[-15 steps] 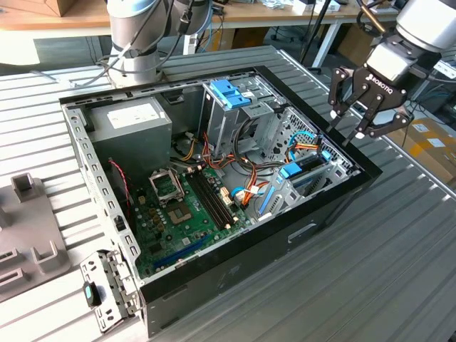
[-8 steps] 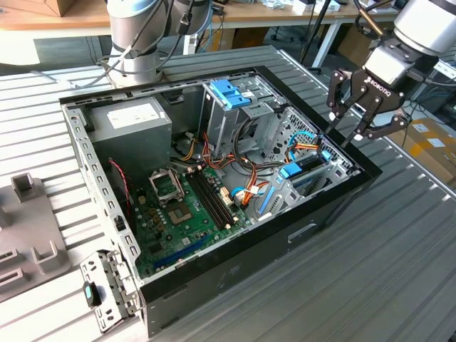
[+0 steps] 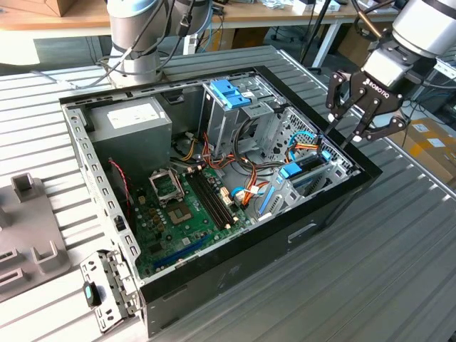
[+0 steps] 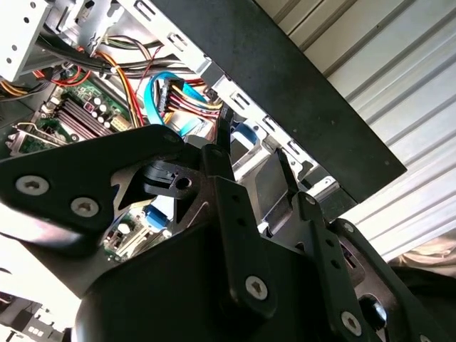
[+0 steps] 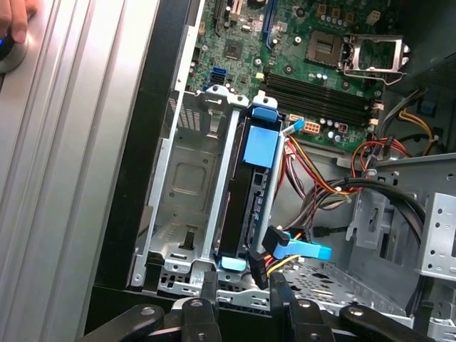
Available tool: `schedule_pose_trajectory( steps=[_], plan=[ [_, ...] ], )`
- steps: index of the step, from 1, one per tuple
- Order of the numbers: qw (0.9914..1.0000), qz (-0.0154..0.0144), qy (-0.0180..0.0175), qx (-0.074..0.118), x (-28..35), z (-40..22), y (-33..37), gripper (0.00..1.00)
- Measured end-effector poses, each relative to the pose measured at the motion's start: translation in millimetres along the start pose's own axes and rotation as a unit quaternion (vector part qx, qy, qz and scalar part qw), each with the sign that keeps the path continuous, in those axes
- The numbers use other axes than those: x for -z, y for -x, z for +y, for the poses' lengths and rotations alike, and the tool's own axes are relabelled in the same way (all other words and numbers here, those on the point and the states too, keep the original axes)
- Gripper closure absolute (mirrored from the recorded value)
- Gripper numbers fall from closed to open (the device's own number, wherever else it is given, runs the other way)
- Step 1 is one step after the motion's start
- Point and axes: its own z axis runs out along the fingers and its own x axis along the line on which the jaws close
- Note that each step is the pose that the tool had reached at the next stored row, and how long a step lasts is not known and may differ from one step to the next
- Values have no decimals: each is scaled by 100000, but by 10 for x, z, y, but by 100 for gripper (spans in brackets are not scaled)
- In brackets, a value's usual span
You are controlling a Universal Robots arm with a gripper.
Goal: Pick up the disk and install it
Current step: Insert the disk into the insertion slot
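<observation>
One black claw (image 3: 342, 137) hovers open and empty above a corner of the open computer case (image 3: 235, 274). Directly beneath it, the disk (image 5: 249, 192) stands on edge in the metal bay (image 5: 182, 185), its blue rails fitting the slot, apparently installed.

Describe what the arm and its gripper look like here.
The gripper is black, with jointed linkage fingers held by silver screws and white lettering on its body. The arm's wrist is a rounded silver-grey cylinder; a black cable loops beside it.

Ribbed grey metal table (image 3: 399, 271) under an open black computer case (image 3: 285, 242), grey fixture (image 3: 28, 235) alongside.
</observation>
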Motion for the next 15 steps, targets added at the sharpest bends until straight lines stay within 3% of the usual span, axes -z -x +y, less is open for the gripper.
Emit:
schedule_pose_trajectory(
  steps=[15],
  plan=[
    [100000, 2, 4, 0, -98, 6, -3, 58]
  ],
)
